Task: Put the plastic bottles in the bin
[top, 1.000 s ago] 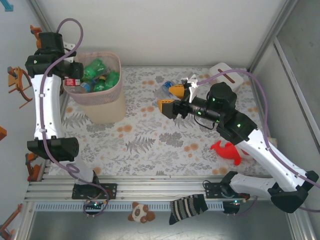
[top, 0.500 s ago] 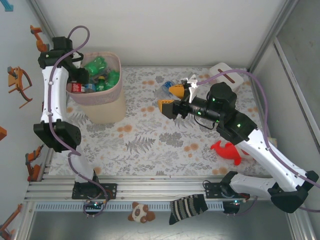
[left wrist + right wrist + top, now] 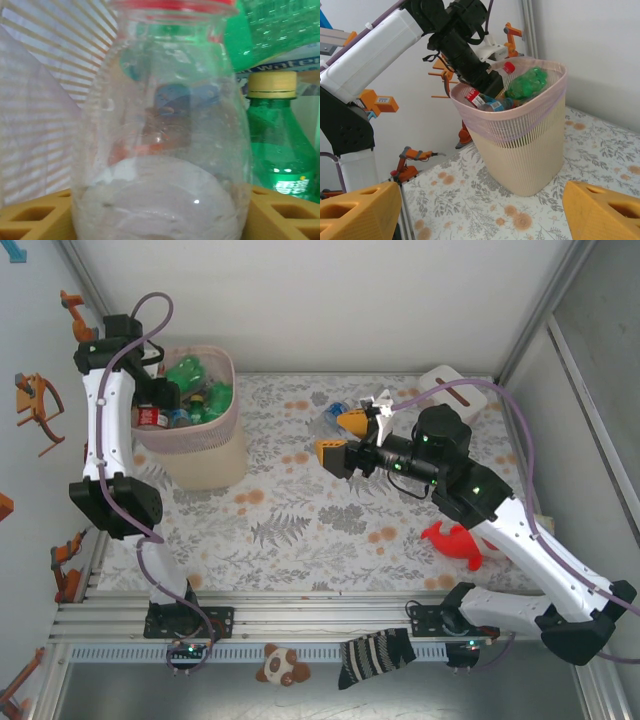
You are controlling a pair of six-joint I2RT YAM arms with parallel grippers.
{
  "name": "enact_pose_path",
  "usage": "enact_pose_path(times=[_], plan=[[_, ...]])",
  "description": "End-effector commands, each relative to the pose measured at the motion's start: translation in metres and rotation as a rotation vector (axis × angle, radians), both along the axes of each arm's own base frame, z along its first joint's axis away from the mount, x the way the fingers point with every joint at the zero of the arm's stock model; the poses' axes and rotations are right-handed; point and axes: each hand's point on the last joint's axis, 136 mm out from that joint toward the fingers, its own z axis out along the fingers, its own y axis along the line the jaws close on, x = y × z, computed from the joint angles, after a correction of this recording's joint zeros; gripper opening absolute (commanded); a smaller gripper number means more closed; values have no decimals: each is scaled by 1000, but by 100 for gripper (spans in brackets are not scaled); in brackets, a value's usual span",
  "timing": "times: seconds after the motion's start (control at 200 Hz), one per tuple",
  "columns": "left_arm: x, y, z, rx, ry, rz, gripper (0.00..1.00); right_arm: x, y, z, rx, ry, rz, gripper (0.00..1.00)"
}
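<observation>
Left end effector (image 3: 160, 395) down inside bin (image 3: 210, 460), clear bottle (image 3: 160, 125) between its fingers; I cannot tell if pinched or loose. Green bottles (image 3: 190, 375) piled in bin. Right end effector (image 3: 341, 438) spread, nothing in it, above counter (image 3: 300, 530), blue-capped bottle (image 3: 331, 418) well below it

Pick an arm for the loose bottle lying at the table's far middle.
Right. The right gripper hangs open and empty well above the loose bottle's height. The left gripper is across the table, down in the bin, with a clear bottle between its fingers.
</observation>
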Motion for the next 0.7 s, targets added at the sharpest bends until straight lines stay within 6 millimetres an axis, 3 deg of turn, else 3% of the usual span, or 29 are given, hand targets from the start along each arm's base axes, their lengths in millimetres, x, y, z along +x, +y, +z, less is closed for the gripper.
enact_pose_path(times=[0.0,0.456,0.696], plan=[[-16,5,10,-17,22,35,75,-4,2,13,19,-29,15,83],[-21,-4,46,-56,-87,19,82,1,-1,15,23,-34,-17,83],[-28,-12,62,-91,-135,6,82,29,-7,2,-37,5,-160,83]])
